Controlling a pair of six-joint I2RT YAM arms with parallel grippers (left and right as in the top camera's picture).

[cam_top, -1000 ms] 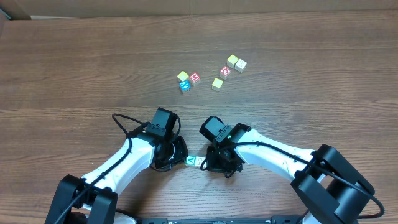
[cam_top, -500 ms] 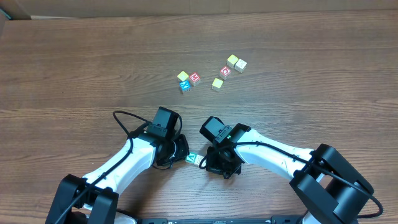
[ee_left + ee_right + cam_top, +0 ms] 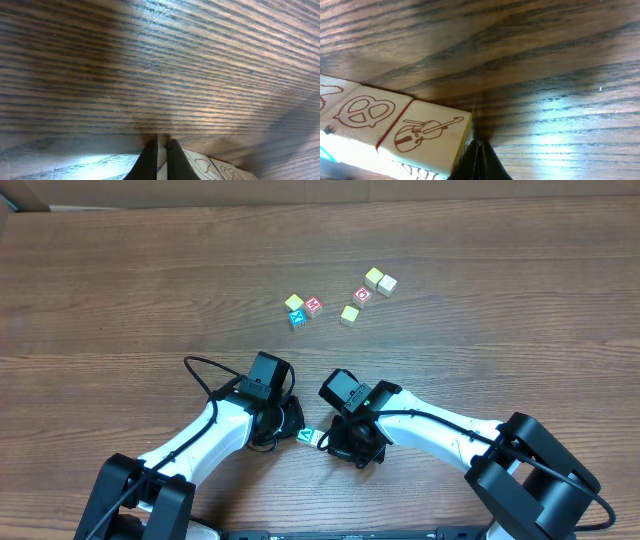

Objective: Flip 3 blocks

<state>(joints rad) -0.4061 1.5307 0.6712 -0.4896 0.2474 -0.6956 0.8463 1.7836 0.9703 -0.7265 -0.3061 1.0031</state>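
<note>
A dark wood-grain table (image 3: 120,290) is seen filling the view, its far edge running along the top. Wide bare room is left on both sides. Loose letter cubes (image 3: 340,298) are scattered mid-table. Nearer the front, the blocks (image 3: 312,438) are flanked by the left gripper (image 3: 161,154) and right gripper (image 3: 479,159). Both are pinched closed, with nothing held.

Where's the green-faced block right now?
Overhead view: the green-faced block lies near the bottom centre of frame, between the tips of the left gripper and right gripper, well below the scattered cubes higher up.
</note>
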